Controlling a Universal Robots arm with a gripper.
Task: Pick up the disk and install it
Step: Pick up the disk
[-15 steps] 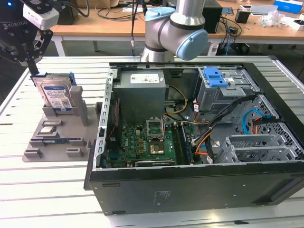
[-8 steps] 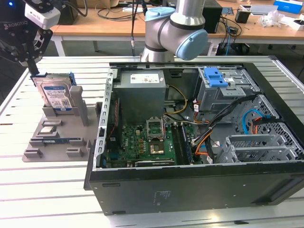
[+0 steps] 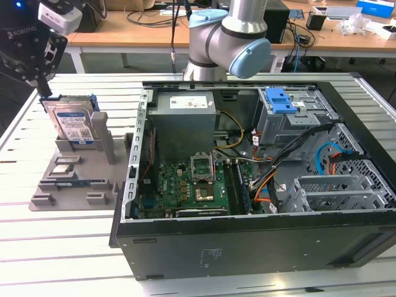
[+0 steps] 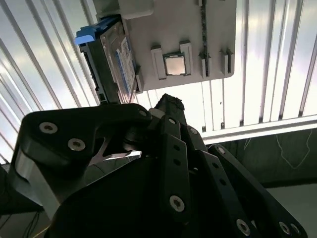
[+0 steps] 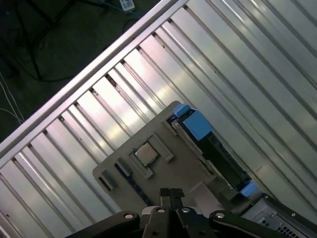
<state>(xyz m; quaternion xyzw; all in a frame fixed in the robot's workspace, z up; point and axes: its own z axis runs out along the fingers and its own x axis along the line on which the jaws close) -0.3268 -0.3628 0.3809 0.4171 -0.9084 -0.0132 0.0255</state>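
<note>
In the exterior view, the gripper [image 3: 45,93] hangs above the far corner of the slatted table [image 3: 62,247], at that view's left. Its fingers are drawn together and hold nothing. The disk [image 3: 74,124] stands on edge in a slot of the grey fixture [image 3: 80,176], its labelled face turned outward. It sits just below the fingertips and slightly toward the exterior view's right, near them but not touching. The open computer case [image 3: 247,241] lies well apart, toward that view's right.

In the second wrist view, the closed gripper [image 4: 168,101] points down at the fixture [image 4: 198,29]. The disk [image 4: 111,59] shows edge-on beside a processor chip [image 4: 174,63]. The disk is off to one side of the finger line, not under it.

In the first wrist view, the fingertips [image 5: 165,192] meet with no gap between them. The disk [image 5: 210,146] appears as a long narrow strip along one edge of the fixture [image 5: 158,131], with blue carrier ends at either end. I judge its long axis to run past the gripper, not toward it, so the tool would have to shift sideways to straddle it.
</note>
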